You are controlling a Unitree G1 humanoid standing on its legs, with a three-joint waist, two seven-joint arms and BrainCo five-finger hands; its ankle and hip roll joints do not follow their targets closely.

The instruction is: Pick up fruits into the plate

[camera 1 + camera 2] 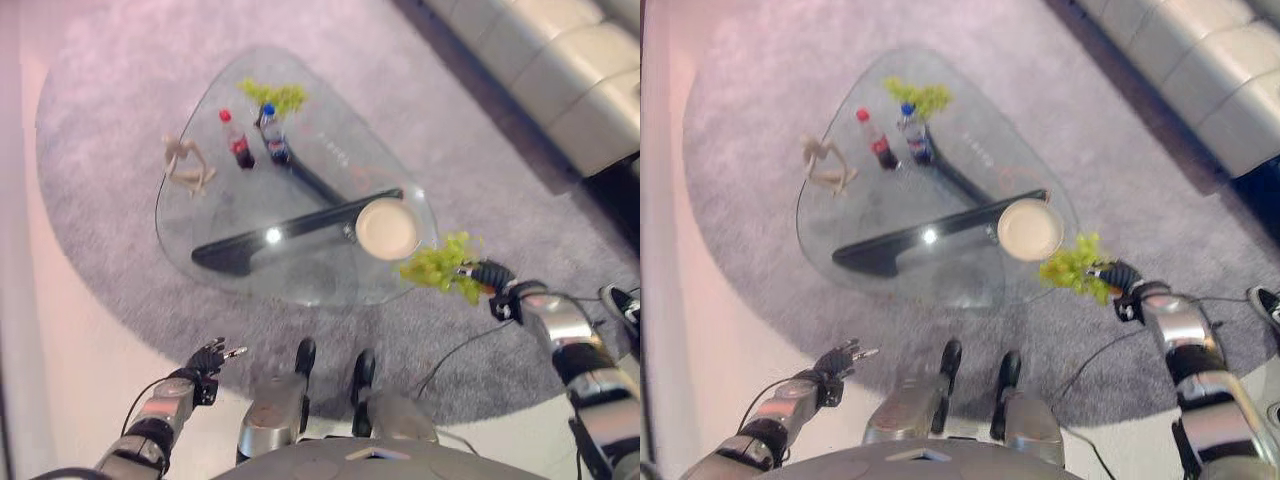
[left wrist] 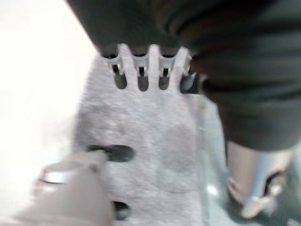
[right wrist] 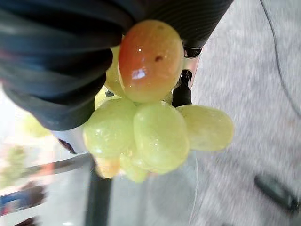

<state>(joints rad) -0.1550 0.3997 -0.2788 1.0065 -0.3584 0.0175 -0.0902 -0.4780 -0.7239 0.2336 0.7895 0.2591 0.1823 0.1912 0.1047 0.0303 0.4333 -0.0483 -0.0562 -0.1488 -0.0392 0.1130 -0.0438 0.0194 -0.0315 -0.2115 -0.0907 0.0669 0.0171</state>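
Grapes in hand (image 1: pixel 437 266): a green bunch, one grape blushed orange-red, hung from the curled right hand (image 1: pixel 492 276) just off the near right edge of the glass table (image 1: pixel 200 215), beside the plate.
Plate (image 1: pixel 386 229): round, cream, empty, flat on the table near its right corner.
Second grapes (image 1: pixel 277 96): a green bunch that lay at the table's far edge.
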